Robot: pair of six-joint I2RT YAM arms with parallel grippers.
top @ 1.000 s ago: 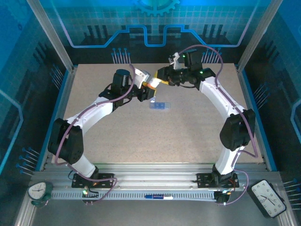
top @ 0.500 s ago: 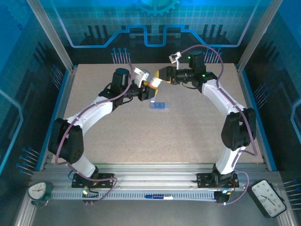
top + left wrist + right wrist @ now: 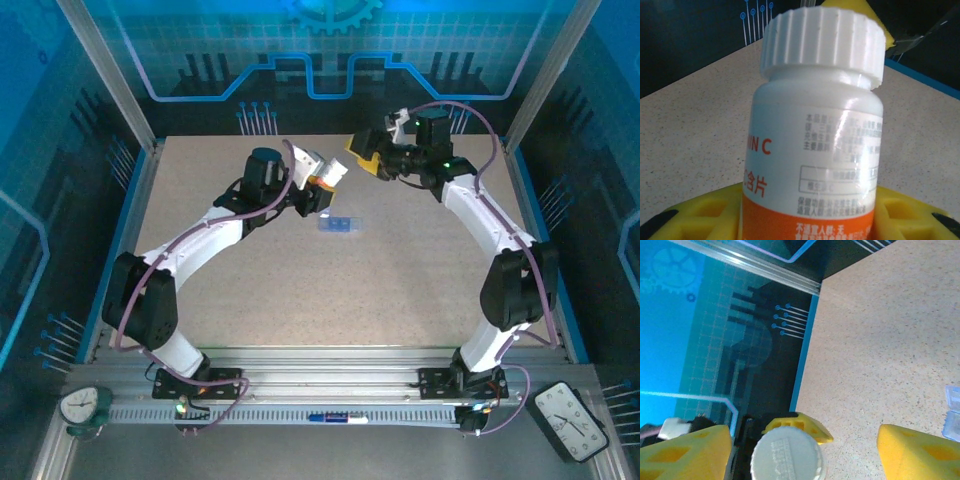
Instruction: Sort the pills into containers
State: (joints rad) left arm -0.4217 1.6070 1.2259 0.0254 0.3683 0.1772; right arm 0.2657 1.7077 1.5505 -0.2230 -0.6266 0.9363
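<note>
The right gripper (image 3: pixel 362 160) has let go of the white cap (image 3: pixel 786 456) and backed off toward the upper right, jaws now apart. The left gripper (image 3: pixel 312 190) stays clamped on the bottle (image 3: pixel 810 150), cap still seated. The pill box (image 3: pixel 338 224) lies on the bench (image 3: pixel 400 280) just below the bottle, above centre frame. I'd guess the cap needs another twist before any pills pour.

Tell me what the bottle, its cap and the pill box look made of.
Bottle: glossy white plastic, probably; highlights streak its printed, orange-banded label.
Cap: matte white plastic, with moulded ribs around the rim.
Pill box: translucent blue plastic, seemingly; pale and see-through.
</note>
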